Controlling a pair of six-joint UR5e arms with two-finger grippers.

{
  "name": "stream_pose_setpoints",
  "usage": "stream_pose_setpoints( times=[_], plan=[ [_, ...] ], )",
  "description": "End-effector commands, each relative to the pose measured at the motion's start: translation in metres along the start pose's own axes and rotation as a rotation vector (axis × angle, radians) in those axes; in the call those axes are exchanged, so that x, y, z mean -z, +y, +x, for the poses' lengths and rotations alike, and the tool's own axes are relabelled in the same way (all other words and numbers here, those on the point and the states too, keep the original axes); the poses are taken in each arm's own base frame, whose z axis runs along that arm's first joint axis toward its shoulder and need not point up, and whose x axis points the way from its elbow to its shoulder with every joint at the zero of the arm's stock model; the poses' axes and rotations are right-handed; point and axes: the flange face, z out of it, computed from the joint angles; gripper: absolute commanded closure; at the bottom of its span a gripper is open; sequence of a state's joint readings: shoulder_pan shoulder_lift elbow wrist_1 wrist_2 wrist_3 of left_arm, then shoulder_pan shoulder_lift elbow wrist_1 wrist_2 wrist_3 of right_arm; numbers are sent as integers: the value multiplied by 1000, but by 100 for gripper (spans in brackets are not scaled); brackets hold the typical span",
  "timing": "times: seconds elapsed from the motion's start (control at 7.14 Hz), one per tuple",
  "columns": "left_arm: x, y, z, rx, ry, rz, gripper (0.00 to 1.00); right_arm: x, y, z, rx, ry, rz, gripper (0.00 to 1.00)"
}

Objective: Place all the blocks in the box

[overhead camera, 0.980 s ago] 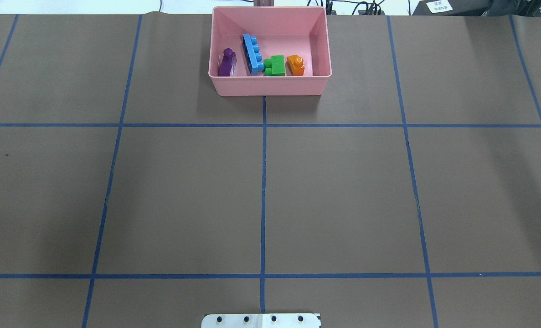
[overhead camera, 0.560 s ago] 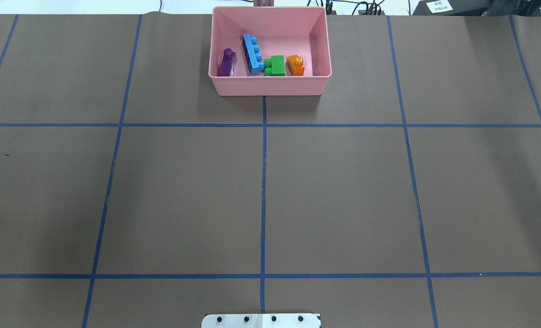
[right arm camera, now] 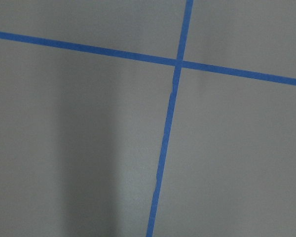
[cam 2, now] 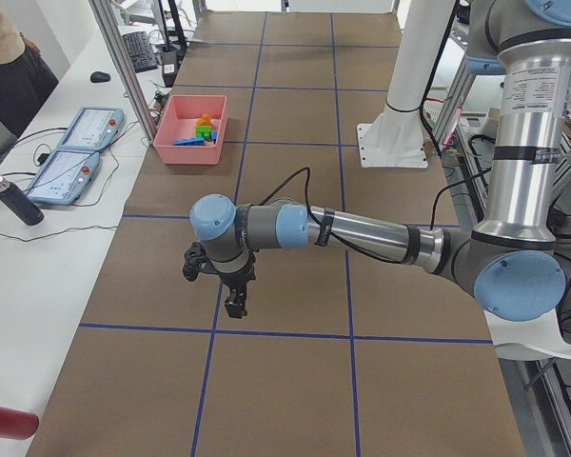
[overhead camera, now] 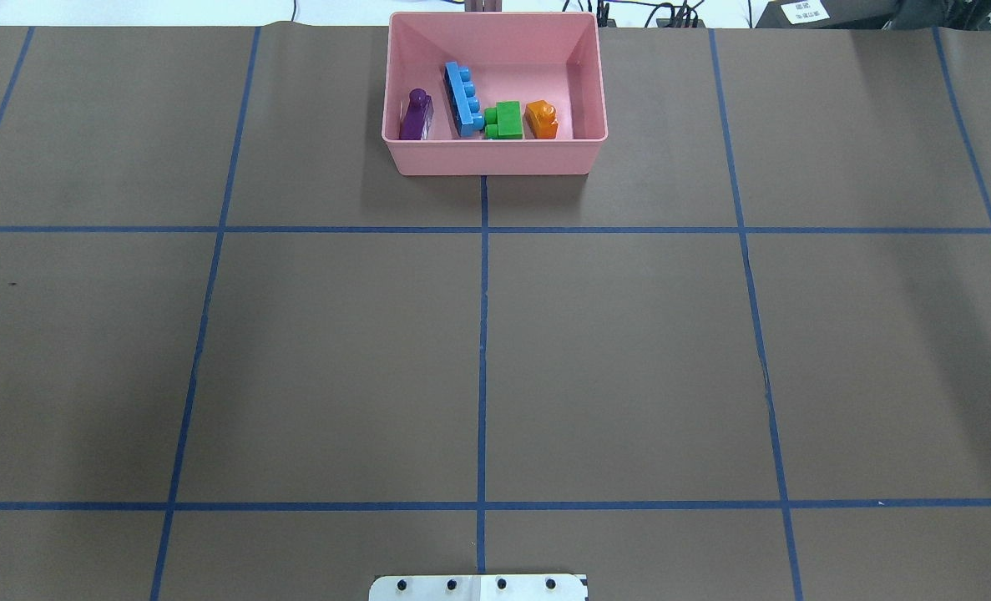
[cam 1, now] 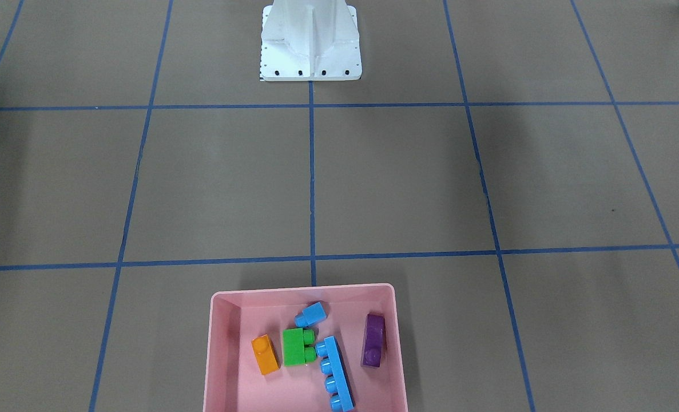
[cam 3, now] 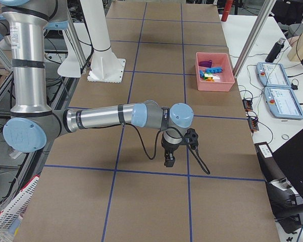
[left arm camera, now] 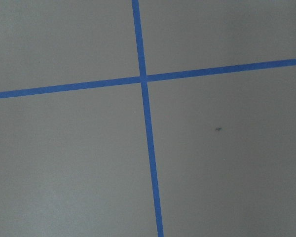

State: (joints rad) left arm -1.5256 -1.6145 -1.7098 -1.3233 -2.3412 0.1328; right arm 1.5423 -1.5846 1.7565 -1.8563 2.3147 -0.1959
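Evidently the job is at its close, and I judge nothing is left to carry. The left arm (cam 2: 362,231) and right arm (cam 3: 101,118) each stretch high over bare surface (overhead camera: 629,359), well apart from the box (overhead camera: 495,159). The left claw (cam 2: 234,308) and right claw (cam 3: 169,162) show only in the side views, so I cannot tell how far either is parted, though neither grips anything.

The box sits at the far edge on the centre tape line (overhead camera: 482,334). Inside lie the long light-blue brick (cam 1: 337,375), purple brick (cam 1: 373,347), green brick (cam 1: 295,347), orange brick (cam 1: 265,355) and small blue brick (cam 1: 313,314). The next move calls only for parking the arms.

Brown covering with a blue grid spans the surface. Beyond stand the white base (cam 1: 310,46), a side bench (cam 2: 38,276) and two pendants (cam 2: 76,152).
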Motion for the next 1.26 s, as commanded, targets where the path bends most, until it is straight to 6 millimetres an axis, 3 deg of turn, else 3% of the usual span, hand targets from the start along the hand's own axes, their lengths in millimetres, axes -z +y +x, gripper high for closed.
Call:
stream_pose_setpoints(
  times=[0.0, 0.42, 1.12],
  plan=[
    [-3, 4, -3, 3, -4, -5, 0, -3, -1, -1, 2, -1, -6, 0],
    [-1, -3, 0, 1, -4, -1, 0, -19, -8, 14, -5, 1, 18, 0],
    [2, -2, 2, -5, -4, 5, 0, -21, -9, 15, -11, 3, 28, 0]
  ],
)
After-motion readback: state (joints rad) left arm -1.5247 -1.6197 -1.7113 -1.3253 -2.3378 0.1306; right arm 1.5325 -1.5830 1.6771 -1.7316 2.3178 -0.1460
